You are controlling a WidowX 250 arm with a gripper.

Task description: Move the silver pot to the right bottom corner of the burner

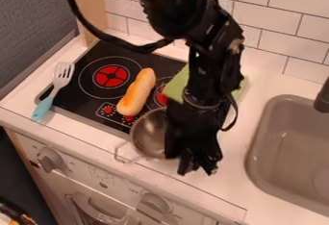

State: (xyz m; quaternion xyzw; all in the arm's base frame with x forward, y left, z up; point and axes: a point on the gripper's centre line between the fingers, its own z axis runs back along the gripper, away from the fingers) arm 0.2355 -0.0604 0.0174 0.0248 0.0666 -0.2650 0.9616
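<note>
We see the pot [147,135] at the near right corner of the hob [82,99], partly behind the tool [198,165]; whether that is spread or pinching anything, we cannot tell. Our bun [137,92] (orange down one side) lies on the hob, right of the spatula [62,77].

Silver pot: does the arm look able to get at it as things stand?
Probably yes. The claw hangs close beside the silver pot, with nothing seen between them; the arm hides the pot's right side, so contact is unclear.
</note>
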